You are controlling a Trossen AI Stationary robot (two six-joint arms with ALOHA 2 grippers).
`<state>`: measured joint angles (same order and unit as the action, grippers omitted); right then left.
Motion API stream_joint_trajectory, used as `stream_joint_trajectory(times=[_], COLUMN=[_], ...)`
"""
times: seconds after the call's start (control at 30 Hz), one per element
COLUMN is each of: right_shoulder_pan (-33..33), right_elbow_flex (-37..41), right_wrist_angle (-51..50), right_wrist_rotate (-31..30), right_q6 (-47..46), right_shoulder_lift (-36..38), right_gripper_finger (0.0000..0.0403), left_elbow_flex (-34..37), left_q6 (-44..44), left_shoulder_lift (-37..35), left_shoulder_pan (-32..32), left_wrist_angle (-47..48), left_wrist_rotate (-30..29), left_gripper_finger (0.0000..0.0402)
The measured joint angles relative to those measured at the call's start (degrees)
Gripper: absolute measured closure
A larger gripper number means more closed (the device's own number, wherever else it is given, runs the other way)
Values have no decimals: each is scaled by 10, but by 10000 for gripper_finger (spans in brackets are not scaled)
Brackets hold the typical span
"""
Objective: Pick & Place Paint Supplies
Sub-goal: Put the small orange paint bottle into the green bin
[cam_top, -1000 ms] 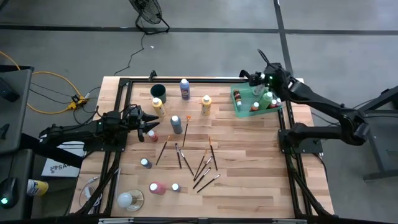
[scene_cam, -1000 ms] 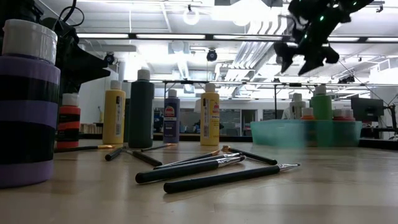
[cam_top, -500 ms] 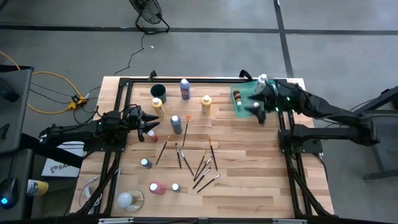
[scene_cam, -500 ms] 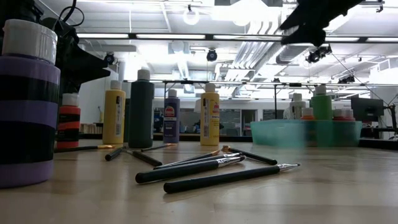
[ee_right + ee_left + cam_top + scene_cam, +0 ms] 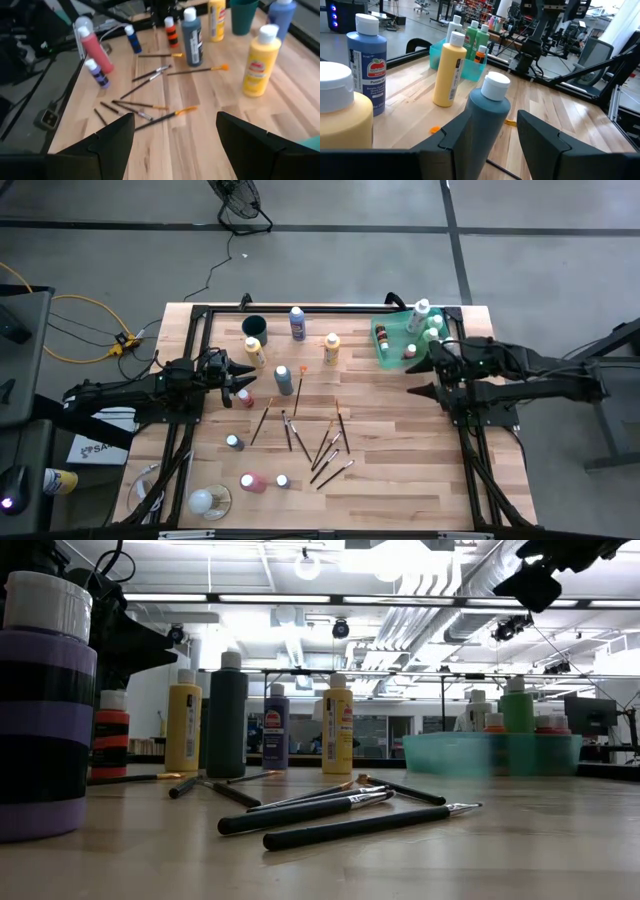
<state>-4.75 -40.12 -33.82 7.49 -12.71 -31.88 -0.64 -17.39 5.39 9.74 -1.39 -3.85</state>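
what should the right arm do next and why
Probably swing the right end effector, open and empty beside the green tray, toward the yellow bottle, the nearest loose supply. The left end effector waits by the grey-blue bottle.

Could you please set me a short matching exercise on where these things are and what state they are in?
Things:
1. green tray
2. dark cup
3. paintbrushes
4. right gripper

States:
a. lying loose mid-table
b. open and empty, above the table
c. holding upright bottles
d. far left corner, beside a yellow bottle

Pairs: 1-c, 2-d, 3-a, 4-b
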Motion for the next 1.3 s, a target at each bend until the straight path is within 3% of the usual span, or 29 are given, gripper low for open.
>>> stream_joint_trajectory(times=[0.33,0.9,1.1,1.3], right_shoulder_pan=[33,34,34,34], right_elbow_flex=[0,0,0,0], right_wrist_angle=[-16,-15,-15,-15], right_wrist_rotate=[-1,-36,-46,-46], right_q6=[4,-12,-12,-12], right_shoulder_lift=[-16,-71,-92,-98], right_gripper_finger=[128,128,128,128], left_elbow_flex=[0,-5,-76,-180], left_q6=[0,0,53,56], left_shoulder_lift=[0,0,0,13], left_shoulder_pan=[0,0,0,0], left_wrist_angle=[0,2,90,259], left_wrist_rotate=[0,-10,16,17], left_gripper_finger=[250,250,250,242])
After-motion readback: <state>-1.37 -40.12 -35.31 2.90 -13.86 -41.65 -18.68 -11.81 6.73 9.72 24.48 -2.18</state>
